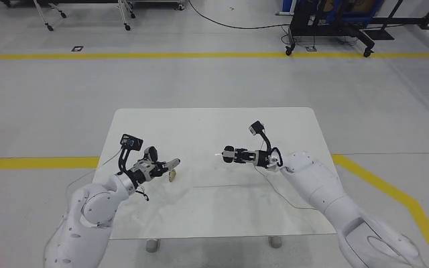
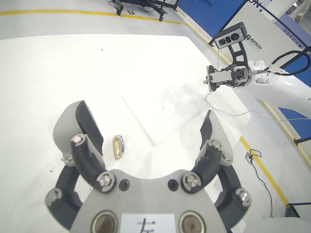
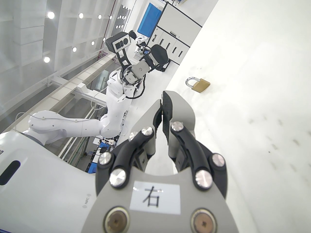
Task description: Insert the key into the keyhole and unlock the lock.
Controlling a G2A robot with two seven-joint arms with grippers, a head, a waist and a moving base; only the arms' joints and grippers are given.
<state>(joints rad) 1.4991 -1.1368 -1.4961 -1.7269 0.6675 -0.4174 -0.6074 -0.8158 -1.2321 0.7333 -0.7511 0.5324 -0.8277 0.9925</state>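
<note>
Observed: the brass padlock with steel shackle (image 1: 172, 175) stands upright on the white desk (image 1: 201, 127), just beside the left gripper (image 2: 145, 109), which is spread wide and empty. The right gripper (image 3: 162, 99) is clenched on what appears to be a small pale key (image 2: 205, 81) and sits well apart, its tip facing the padlock.

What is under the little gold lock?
The lock stands upright on the white table. Its underside is covered, so anything beneath it cannot be seen.
</note>
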